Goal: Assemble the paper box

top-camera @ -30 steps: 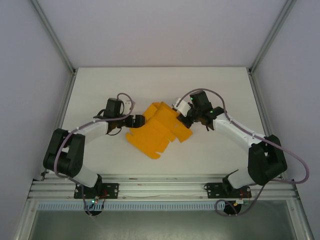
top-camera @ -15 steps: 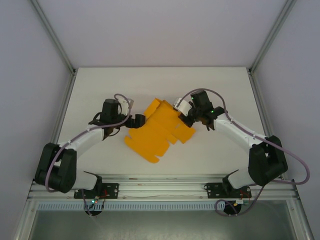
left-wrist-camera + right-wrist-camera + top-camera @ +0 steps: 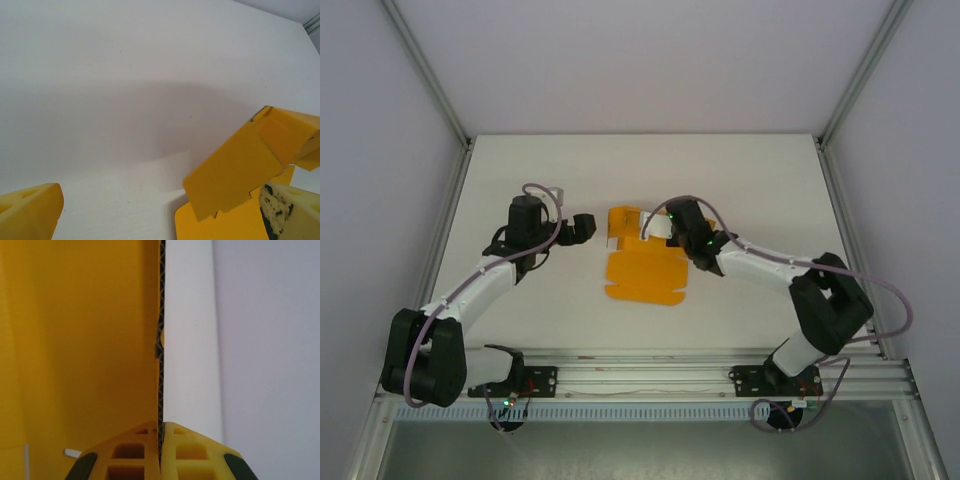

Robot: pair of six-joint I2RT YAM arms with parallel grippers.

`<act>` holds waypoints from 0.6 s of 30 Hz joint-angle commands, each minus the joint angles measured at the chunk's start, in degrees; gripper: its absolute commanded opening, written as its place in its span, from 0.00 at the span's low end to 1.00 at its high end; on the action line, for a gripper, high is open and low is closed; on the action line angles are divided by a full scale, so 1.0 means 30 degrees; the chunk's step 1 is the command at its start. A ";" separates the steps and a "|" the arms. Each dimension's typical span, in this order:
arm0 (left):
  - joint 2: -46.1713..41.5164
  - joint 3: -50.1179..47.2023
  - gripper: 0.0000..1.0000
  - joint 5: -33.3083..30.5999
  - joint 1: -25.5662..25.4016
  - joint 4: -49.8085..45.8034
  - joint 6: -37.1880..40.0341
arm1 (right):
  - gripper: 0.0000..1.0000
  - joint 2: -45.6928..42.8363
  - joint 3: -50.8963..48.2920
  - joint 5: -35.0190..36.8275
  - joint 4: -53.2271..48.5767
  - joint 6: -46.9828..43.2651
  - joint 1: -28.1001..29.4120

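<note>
The paper box [image 3: 642, 268] is a bright orange-yellow die-cut sheet lying mostly flat at the middle of the white table, with flaps raised along its far edge. My right gripper [image 3: 658, 228] is shut on that far edge. In the right wrist view its fingertips [image 3: 140, 440] pinch the thin card edge-on, with the paper box [image 3: 80, 340] spreading to the left. My left gripper [image 3: 582, 228] stands open just left of the sheet, apart from it. In the left wrist view a raised flap of the paper box [image 3: 235, 172] stands ahead to the right, and the left gripper [image 3: 160, 200] holds nothing.
The white table [image 3: 520, 170] has bare surface on all sides of the sheet. Grey walls and metal frame posts [image 3: 425, 75] close it in at left, right and back. An aluminium rail [image 3: 640, 378] with both arm bases runs along the near edge.
The right gripper has turned the sheet, so it now lies squarer to the table. The left gripper has opened fully and drawn back from the sheet.
</note>
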 commanded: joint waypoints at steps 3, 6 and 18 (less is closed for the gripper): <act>0.0558 0.0243 1.00 -0.0963 0.0127 0.0197 -0.0633 | 0.00 0.1289 -0.1301 0.3272 0.7642 -0.4869 0.0480; 0.1003 0.0215 1.00 -0.2145 0.0222 0.0281 -0.0874 | 0.00 0.2351 -0.2254 0.3577 1.0823 -0.6324 0.0619; 0.5550 0.1630 0.99 -0.0941 0.0632 0.2311 -0.0064 | 0.00 0.5002 -0.3701 0.2628 1.6890 -0.7605 0.1407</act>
